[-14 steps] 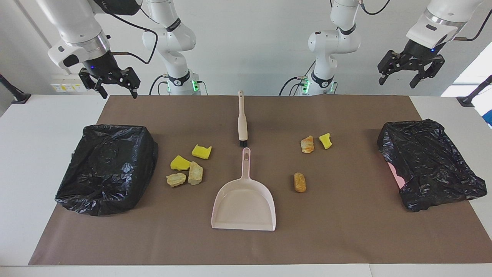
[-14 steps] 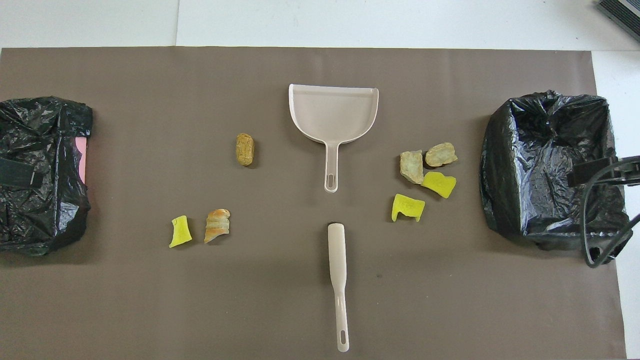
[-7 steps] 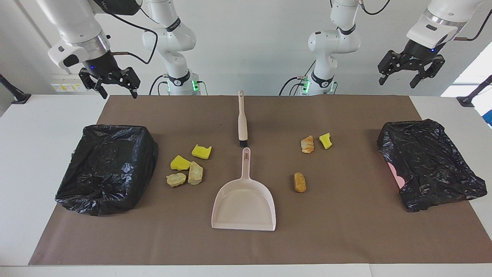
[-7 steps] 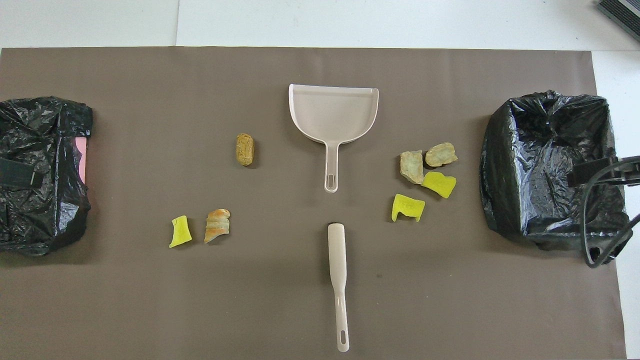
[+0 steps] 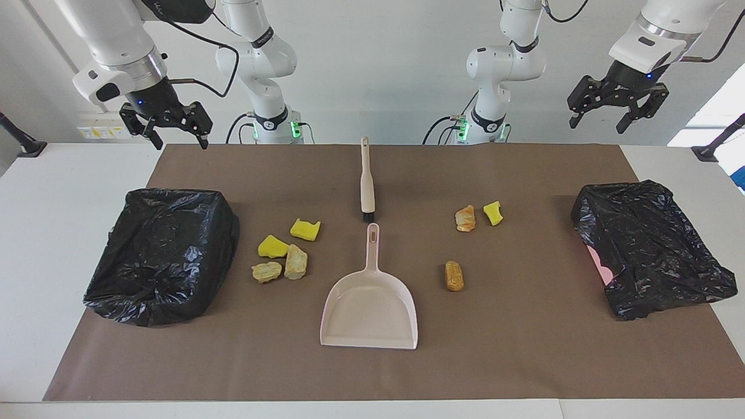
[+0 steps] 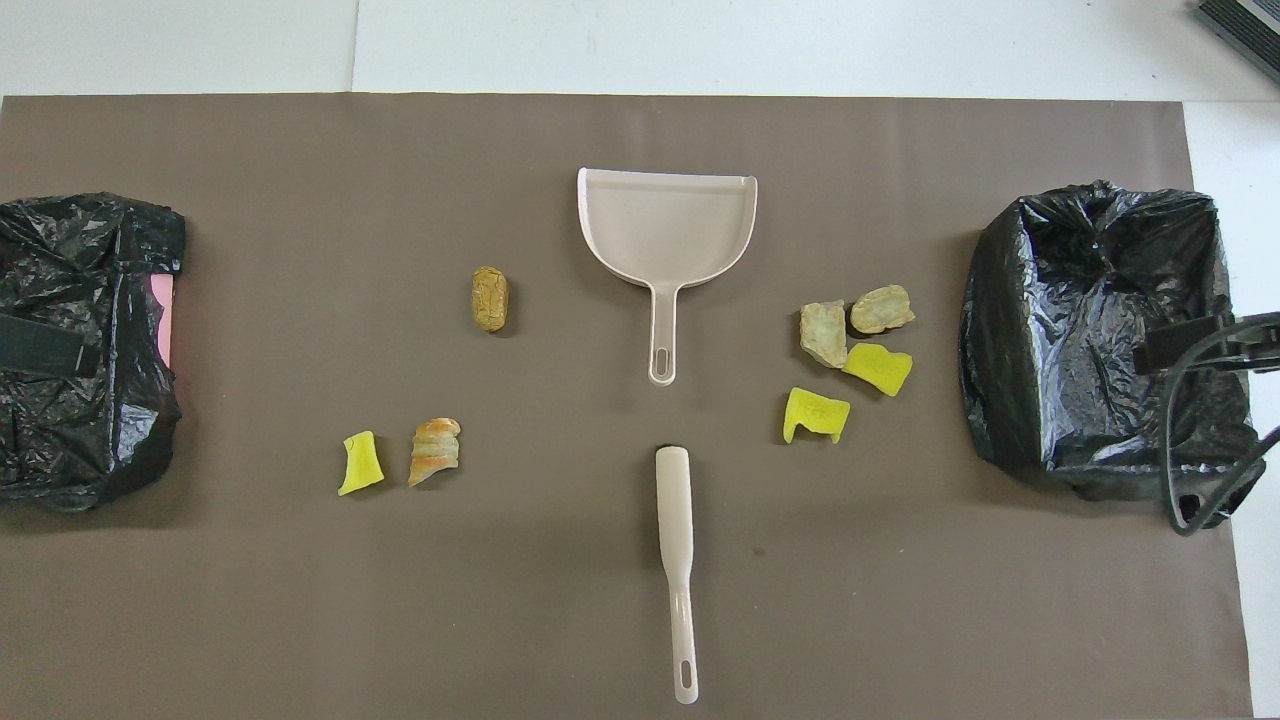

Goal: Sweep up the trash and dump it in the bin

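Yellow and tan trash lies unswept on your mat: four lumps near the right arm's bin, three toward the other. Brush and dustpan sit untouched. Left gripper and right gripper hang raised, fingers spread, empty.

We see a white table with a big brown sheet spread over it. On the sheet lie a pale dustpan and a brush in the middle. Seven bits of trash sit on both sides of the dustpan. A black bin bag sits at each end.
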Controlling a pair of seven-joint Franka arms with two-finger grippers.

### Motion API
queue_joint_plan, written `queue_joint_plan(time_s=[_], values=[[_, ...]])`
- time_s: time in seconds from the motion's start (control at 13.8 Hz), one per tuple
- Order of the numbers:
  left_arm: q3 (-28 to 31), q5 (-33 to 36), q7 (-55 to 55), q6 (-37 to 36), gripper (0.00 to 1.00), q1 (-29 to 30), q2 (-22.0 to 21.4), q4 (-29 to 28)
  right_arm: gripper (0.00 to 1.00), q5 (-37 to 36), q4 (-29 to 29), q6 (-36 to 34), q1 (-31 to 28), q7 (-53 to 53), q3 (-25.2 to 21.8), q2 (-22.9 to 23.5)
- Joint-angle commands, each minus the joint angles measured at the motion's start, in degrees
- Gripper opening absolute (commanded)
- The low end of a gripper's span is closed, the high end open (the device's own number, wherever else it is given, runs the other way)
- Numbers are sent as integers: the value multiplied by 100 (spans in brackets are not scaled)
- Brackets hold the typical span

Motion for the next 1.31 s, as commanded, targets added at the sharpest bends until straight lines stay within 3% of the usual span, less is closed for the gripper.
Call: queue_joint_plan(time_s=[0.0,0.22,0.58,0.94,1.23], values=[[-1,-54,-71,-9,100,-25,-133,-151,100,-81,-103,36,-10,-172,13,-79],[-18,-63,-71,0,100,-34,-176,-229,100,-81,-103,36,-10,-164,13,-79],[-237,-81,-63,351,100,-156,-755,-1160,100,-81,-103,36,-10,-164,13,-79],[-256,-81,-150,623,100,-1008,-1072,-1959,100,-81,-112,36,-10,-164,13,-97],[-256,-81,-1166,1238,100,-1877,-1205,-2619,100,-81,-164,44,-2,-120,13,-106]])
